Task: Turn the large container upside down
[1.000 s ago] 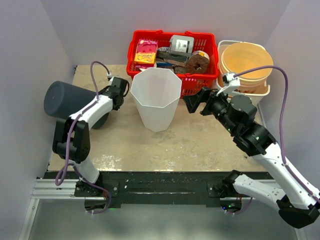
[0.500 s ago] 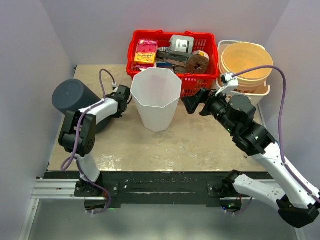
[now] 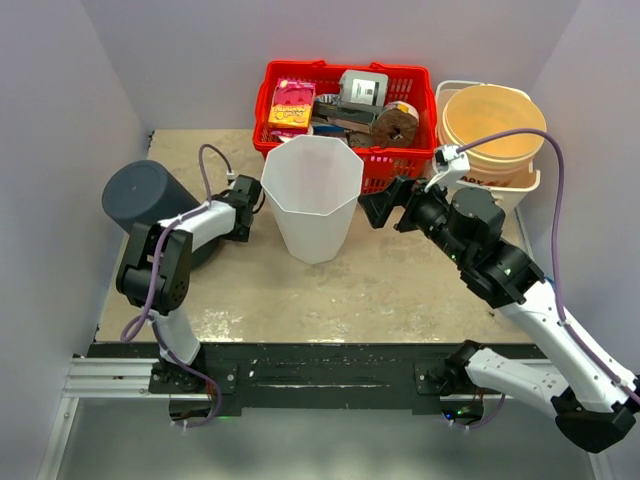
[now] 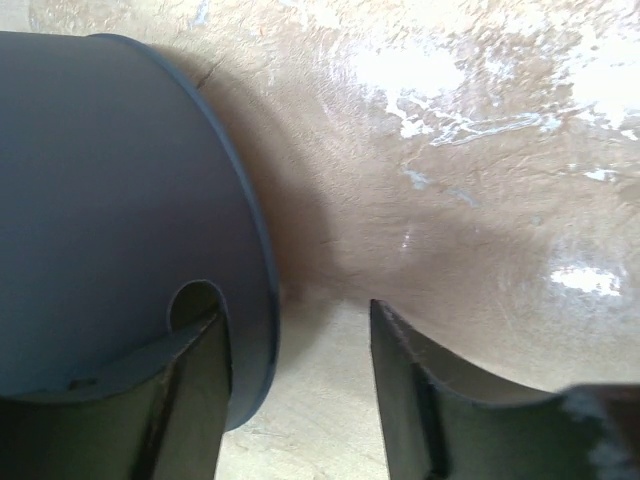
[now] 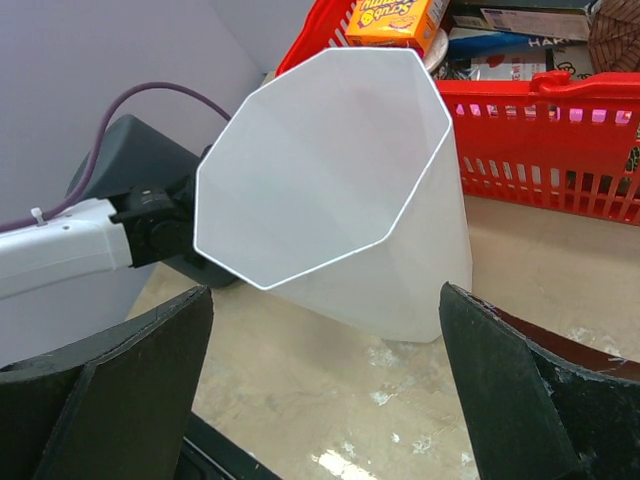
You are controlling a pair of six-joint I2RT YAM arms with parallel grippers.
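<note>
Seeing my left gripper (image 4: 300, 325) with its jaws parted around the rim of the dark grey container (image 3: 140, 190): one finger overlaps the wall, the other stands clear of it, so nothing is clamped. That container stands at the left edge of the table (image 3: 400, 290), closed end up, rim down on the surface. My right gripper (image 3: 378, 205) is spread wide, holding nothing, facing the white bin (image 3: 312, 195), which sits upright mid-table, mouth up. A red basket (image 3: 330, 67) is just behind the bin.
</note>
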